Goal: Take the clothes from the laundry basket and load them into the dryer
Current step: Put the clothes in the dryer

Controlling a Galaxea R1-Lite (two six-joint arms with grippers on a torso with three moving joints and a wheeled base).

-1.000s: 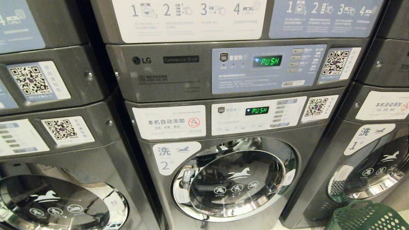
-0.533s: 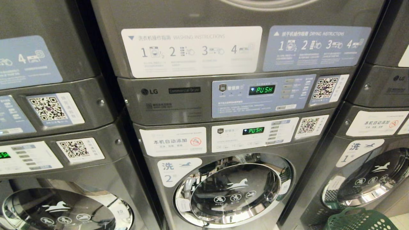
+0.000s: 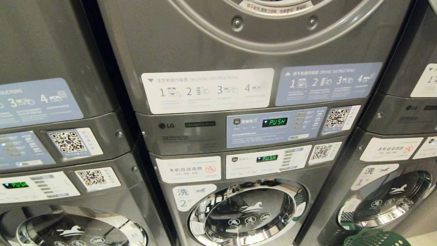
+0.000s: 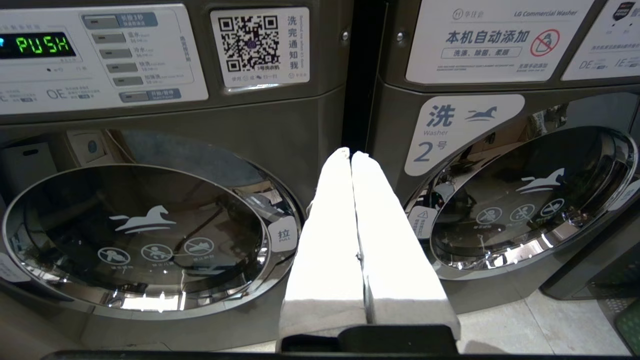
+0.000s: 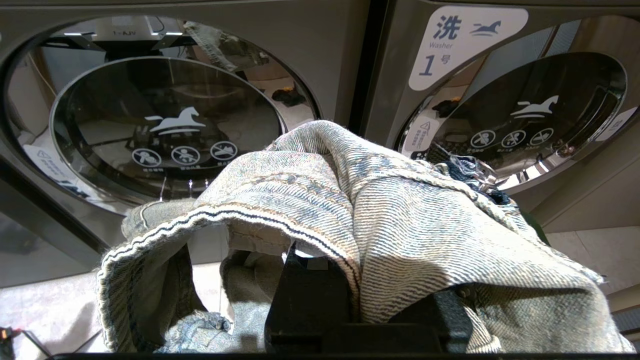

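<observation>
The dryer (image 3: 211,41) is the upper grey unit in the middle stack; only the lower rim of its round door (image 3: 273,48) shows at the top of the head view. The green laundry basket (image 3: 374,238) peeks in at the bottom right corner. A faded blue denim garment (image 5: 400,215) is draped over my right gripper (image 5: 332,150), which is shut on it with its fingers hidden under the cloth, in front of washers 2 and 1. My left gripper (image 4: 351,152) is shut and empty, its white fingers (image 4: 330,240) pressed together. Neither arm shows in the head view.
Below the dryer sits washer 2 with its shut chrome door (image 3: 247,212). Similar stacked machines stand on the left (image 3: 61,153) and on the right (image 3: 392,191). The dryer's blue control panel (image 3: 275,122) reads PUSH. Pale floor tile (image 4: 550,325) lies below the machines.
The head camera has risen, so the whole scene has slid down: the dryer door's rim has come into view at the top and the basket has sunk to the bottom edge.
</observation>
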